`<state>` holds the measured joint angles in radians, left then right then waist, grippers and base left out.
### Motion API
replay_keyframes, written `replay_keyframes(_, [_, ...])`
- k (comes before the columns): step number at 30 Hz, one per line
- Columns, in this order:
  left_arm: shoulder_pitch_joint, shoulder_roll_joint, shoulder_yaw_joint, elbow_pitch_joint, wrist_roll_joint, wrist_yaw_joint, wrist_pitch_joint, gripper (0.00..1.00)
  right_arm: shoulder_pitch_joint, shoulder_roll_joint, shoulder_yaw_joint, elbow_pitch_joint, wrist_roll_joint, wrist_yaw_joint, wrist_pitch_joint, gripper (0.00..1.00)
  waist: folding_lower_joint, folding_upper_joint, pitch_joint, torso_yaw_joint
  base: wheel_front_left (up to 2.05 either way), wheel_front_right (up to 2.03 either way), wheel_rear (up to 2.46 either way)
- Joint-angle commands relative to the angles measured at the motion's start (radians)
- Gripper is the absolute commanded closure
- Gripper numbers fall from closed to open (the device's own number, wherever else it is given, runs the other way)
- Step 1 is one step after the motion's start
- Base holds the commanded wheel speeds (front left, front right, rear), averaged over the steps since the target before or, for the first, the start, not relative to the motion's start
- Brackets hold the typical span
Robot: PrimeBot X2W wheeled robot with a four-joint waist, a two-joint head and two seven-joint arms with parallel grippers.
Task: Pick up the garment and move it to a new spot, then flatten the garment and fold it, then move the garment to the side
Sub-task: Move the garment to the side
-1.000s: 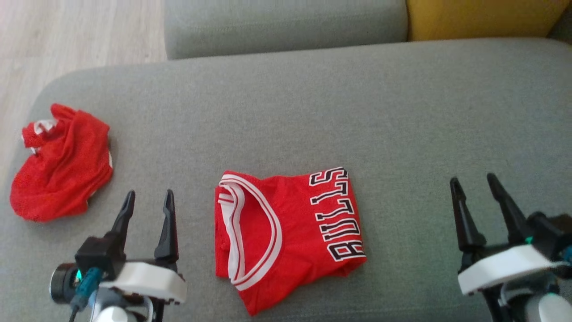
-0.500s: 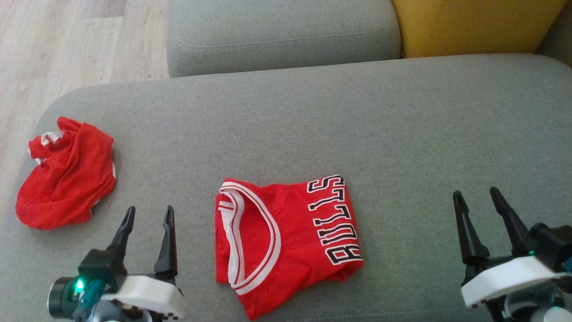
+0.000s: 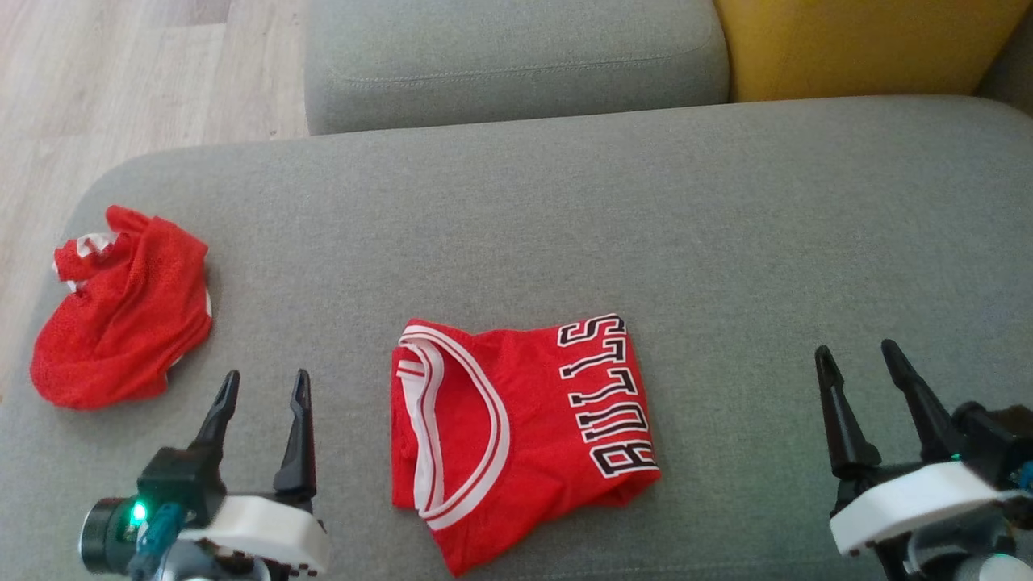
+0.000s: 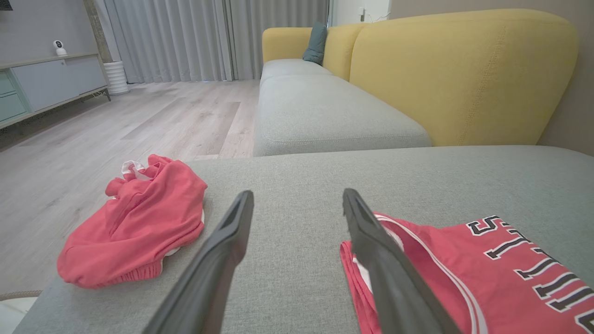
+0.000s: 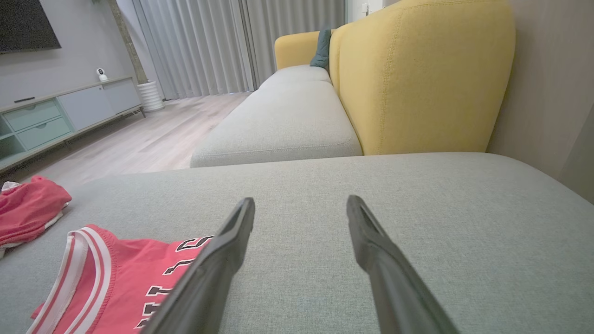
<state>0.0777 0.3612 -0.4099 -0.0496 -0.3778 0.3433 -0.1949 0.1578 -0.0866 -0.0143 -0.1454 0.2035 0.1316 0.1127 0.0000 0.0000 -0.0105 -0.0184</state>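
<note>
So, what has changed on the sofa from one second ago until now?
Only the head camera shifted, so the whole picture slid down. Nothing was gripped or released. The left gripper and right gripper stayed open and empty on either side of the folded red jersey, and the crumpled red garment stayed at the left end of the cushion.

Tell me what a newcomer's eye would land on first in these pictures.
First, the folded red jersey with its black-and-white BULLS lettering, lying mid-front on the grey sofa cushion. Next, the crumpled red garment bunched at the cushion's left edge, near the wooden floor. Then the left gripper and right gripper, both open and empty, flanking the jersey, with a yellow backrest bright at the far right.
</note>
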Motion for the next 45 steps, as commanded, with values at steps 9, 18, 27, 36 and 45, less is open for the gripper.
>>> replay_keyframes(9, [-0.086, 0.021, 0.029, -0.048, 0.019, 0.004, -0.012, 0.0, -0.048, -0.022, 0.036, 0.007, 0.006, -0.001, 0.028, 0.0, 0.0, 0.0, 0.036, 0.025, 0.0, 0.0, 0.0])
replay_keyframes(18, [-0.186, 0.002, 0.013, -0.037, 0.044, -0.027, -0.042, 0.0, -0.18, -0.026, 0.185, 0.231, 0.049, -0.001, 0.019, 0.0, 0.0, 0.0, 0.145, 0.101, 0.0, 0.0, 0.0])
replay_keyframes(27, [-0.243, -0.029, 0.013, -0.001, 0.059, -0.049, -0.062, 0.0, -0.279, 0.0, 0.274, 0.49, 0.097, -0.001, 0.045, 0.1, 0.0, 0.0, 0.195, 0.151, 0.0, 0.0, 0.0])
replay_keyframes(36, [-0.244, -0.038, 0.027, 0.009, 0.07, -0.055, -0.066, 0.0, -0.323, -0.025, 0.325, 0.489, 0.135, -0.001, 0.036, 1.0, 0.0, 0.0, 0.207, 0.123, 0.0, 0.0, 0.0])
replay_keyframes(45, [-0.255, -0.033, 0.031, -0.008, 0.091, -0.07, -0.067, 0.0, -0.369, -0.125, 0.333, 0.405, 0.122, -0.001, 0.046, 1.0, 0.0, 0.0, 0.226, -0.009, 0.0, 0.0, 0.0])
